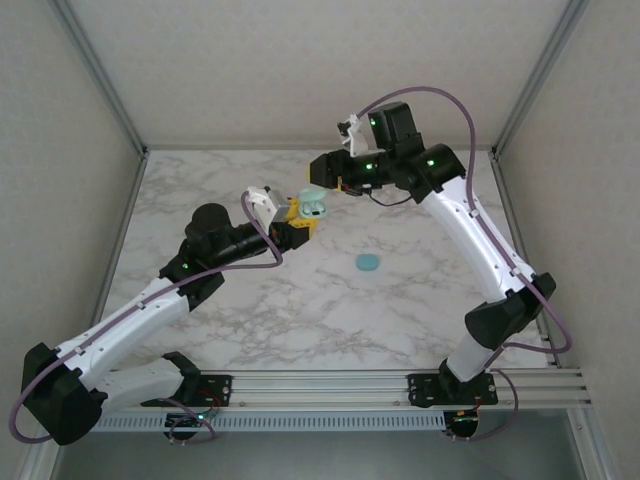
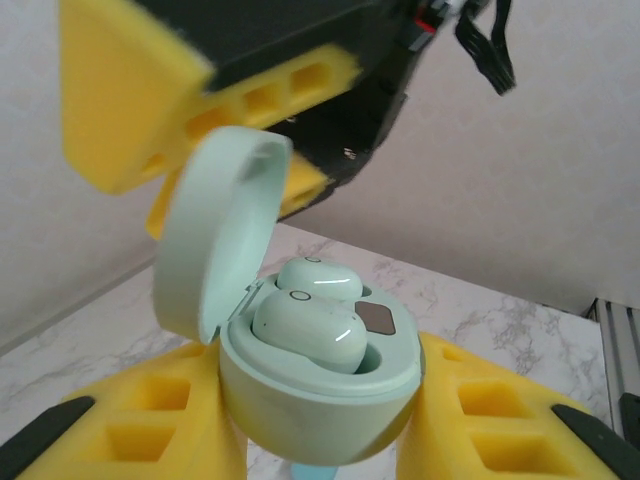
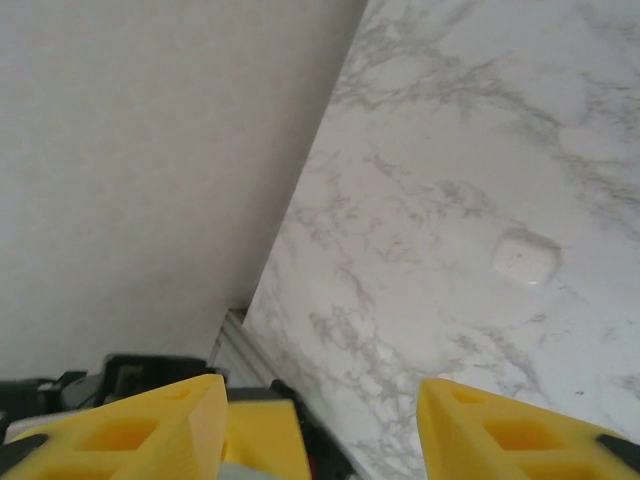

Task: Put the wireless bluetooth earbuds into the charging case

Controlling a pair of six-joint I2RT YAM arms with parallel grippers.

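Charging case (image 2: 300, 400) clamped in left gripper (image 2: 320, 445), earbuds (image 2: 310, 330) seated; right gripper (image 3: 325, 435) jaws apart, empty. I'd press lid (image 2: 215, 230) down squarely, gently.

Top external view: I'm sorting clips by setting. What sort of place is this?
Probably a robotics lab test cell: a white marble-patterned tabletop, enclosed by plain white wall panels on grey metal posts, with a ribbed aluminium mounting rail along the near edge.

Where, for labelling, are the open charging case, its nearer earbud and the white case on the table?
charging case (image 2: 310, 410): left wrist view, front of its base.
nearer earbud (image 2: 305, 325): left wrist view, its top.
white case (image 3: 525, 258): right wrist view, its middle.
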